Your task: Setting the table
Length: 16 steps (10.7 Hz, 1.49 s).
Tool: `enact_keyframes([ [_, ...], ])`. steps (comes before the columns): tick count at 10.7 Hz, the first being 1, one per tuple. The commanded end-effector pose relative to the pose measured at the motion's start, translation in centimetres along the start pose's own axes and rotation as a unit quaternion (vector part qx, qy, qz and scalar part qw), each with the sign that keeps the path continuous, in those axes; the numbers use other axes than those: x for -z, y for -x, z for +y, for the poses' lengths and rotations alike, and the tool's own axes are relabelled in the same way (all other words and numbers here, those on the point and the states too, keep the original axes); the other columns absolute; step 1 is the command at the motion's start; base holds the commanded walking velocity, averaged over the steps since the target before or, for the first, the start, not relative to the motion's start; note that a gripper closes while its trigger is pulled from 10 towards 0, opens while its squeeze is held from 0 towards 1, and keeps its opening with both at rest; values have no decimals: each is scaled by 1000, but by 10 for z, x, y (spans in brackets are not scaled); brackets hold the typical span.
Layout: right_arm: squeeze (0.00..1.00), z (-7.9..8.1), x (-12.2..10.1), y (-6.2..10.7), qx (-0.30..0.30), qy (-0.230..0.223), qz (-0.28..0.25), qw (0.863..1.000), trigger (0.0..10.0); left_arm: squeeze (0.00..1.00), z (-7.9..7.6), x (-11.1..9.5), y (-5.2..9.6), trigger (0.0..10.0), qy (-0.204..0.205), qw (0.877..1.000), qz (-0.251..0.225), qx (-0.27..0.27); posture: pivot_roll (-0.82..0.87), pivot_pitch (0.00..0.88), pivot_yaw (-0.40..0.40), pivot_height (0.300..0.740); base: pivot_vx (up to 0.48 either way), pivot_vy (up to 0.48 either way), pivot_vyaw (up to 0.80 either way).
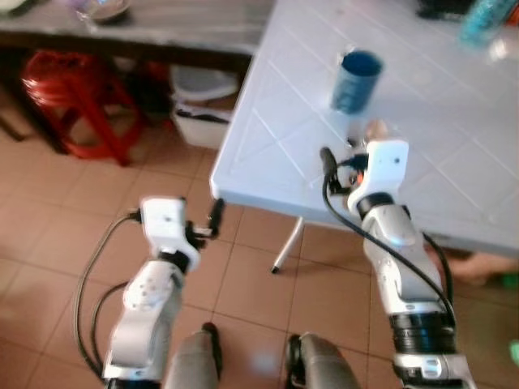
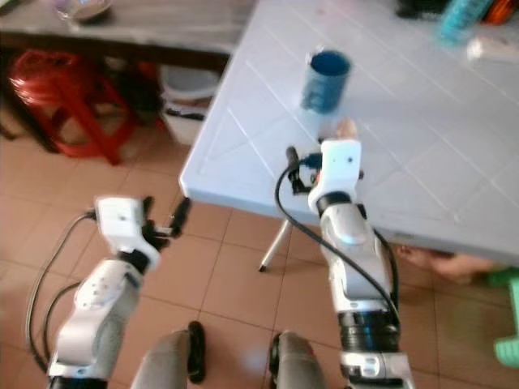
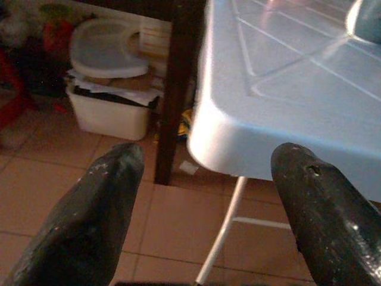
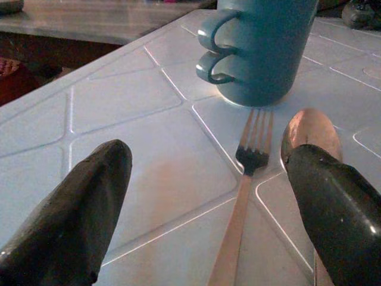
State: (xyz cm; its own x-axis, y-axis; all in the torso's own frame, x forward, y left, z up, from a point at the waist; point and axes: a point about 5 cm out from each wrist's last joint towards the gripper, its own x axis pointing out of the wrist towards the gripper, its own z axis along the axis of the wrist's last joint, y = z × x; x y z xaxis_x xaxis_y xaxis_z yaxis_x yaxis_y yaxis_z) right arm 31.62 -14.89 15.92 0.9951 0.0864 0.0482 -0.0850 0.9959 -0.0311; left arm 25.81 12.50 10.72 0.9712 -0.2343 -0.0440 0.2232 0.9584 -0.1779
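Note:
A teal-blue mug stands, its two handle loops one above the other, near the corner of a pale blue plastic table (image 1: 268,162). A fork (image 4: 247,190) and a spoon (image 4: 309,134) lie side by side just in front of the mug (image 1: 357,81). My right gripper (image 4: 208,158) hovers low over the table, open. The fork lies between its fingers and the spoon is by one fingertip. My left gripper (image 3: 209,158) is open and holds nothing. It hangs over the tiled floor, short of the table corner (image 3: 238,143).
A white lidded tub (image 1: 199,109) and a red stool (image 1: 73,97) stand under a dark wooden bench (image 1: 162,32) behind the table. A metal table leg (image 1: 288,243) slants to the floor. A person's foot (image 1: 486,267) shows under the table's right edge. A teal bottle (image 1: 486,20) stands far right.

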Motion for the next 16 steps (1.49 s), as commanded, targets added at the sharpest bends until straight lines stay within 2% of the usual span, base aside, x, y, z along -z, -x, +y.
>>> enact_keyframes([
  [1,0,-1,0,-2,-1,-5,6,1000,10000,0,1,-1,1,10000,-8,1000,1,-1,-52,220,17,740,0,0,0],
  [4,0,-5,-12,-14,-7,5,-3,1000,10000,0,2,-3,4,10000,-11,1000,6,0,-45,257,20,740,0,0,0],
  [7,0,-13,-12,-20,13,13,14,1000,10000,0,2,-2,6,10000,-13,1000,11,2,-43,274,24,740,0,0,0],
  [10,0,-13,-4,-12,35,-3,32,999,10000,0,2,-3,7,10000,-13,1000,14,3,-47,279,21,740,0,0,0],
  [11,0,-15,1,-10,44,-15,47,998,9255,0,2,-3,7,10000,-12,1000,15,5,-47,279,21,740,0,0,0],
  [12,0,-19,-1,-13,54,-35,51,997,1804,0,1,-3,6,10000,-12,1000,15,8,-48,281,24,740,0,0,0],
  [13,0,-21,-6,-16,52,-33,46,997,0,0,1,-3,6,10000,-11,1000,16,8,-49,277,21,740,0,0,0],
  [14,0,-22,-9,-17,51,-34,46,997,0,0,0,-3,5,10000,-11,1000,16,8,-50,275,17,740,0,0,0],
  [15,0,-21,-9,-17,48,-38,49,997,3725,0,0,-3,5,10000,-10,1000,15,8,-50,275,17,740,0,0,0],
  [16,0,-19,-12,-17,47,-41,51,997,10000,0,0,-3,5,10000,-9,1000,15,7,-49,274,17,740,0,0,0],
])
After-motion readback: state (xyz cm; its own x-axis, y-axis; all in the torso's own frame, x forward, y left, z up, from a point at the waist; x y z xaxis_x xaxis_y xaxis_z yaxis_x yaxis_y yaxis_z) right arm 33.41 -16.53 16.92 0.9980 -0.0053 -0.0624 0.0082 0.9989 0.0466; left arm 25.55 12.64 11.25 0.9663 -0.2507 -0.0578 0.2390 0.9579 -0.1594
